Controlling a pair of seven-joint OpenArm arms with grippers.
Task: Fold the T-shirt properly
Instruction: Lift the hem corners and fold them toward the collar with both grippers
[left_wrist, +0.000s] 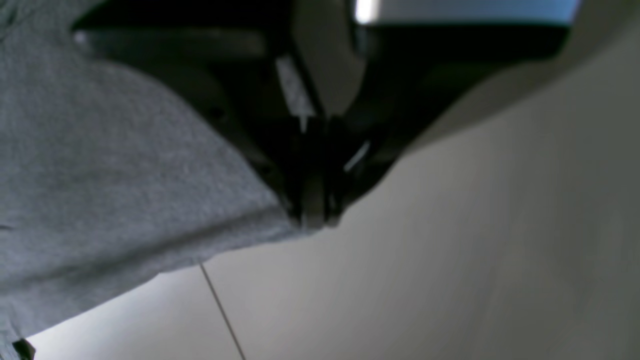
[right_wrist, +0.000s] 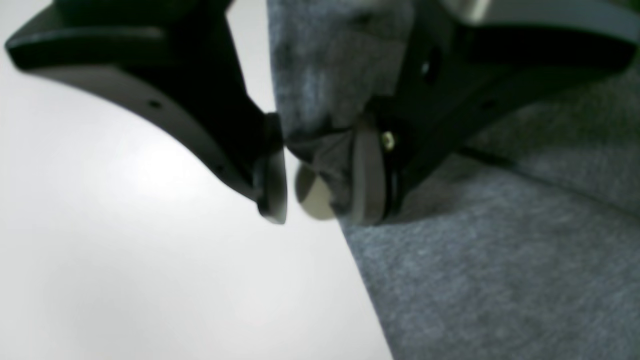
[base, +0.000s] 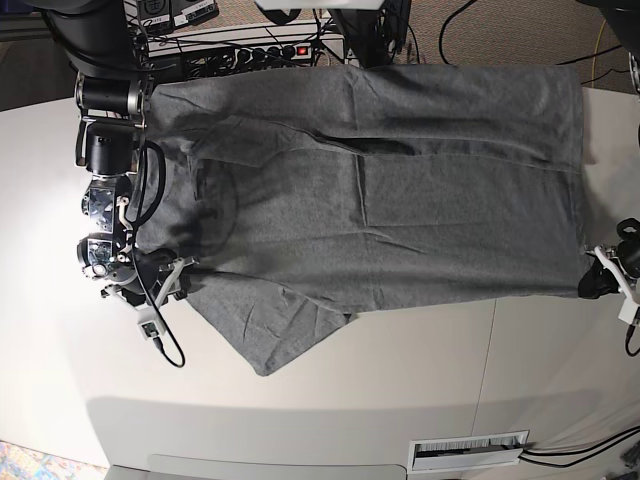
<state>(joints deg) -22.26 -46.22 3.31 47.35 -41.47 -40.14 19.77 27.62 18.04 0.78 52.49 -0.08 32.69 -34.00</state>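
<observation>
The plain heather-grey cotton T-shirt lay flat on the white table, long axis running arm to arm; the left gripper pinched its hem corner; the right gripper stood parted around the shoulder edge.

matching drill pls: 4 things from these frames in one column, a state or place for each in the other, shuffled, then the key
Things:
1. left gripper
2. right gripper
3. T-shirt
4. table

States or places:
A. jaws apart, a bunched edge of cloth against one pad
B. white and bare along the near side in the base view
C. shut on a corner of the cloth
D. grey, spread flat, one sleeve sticking out toward the near edge

Pairs: 1-C, 2-A, 3-D, 4-B
</observation>
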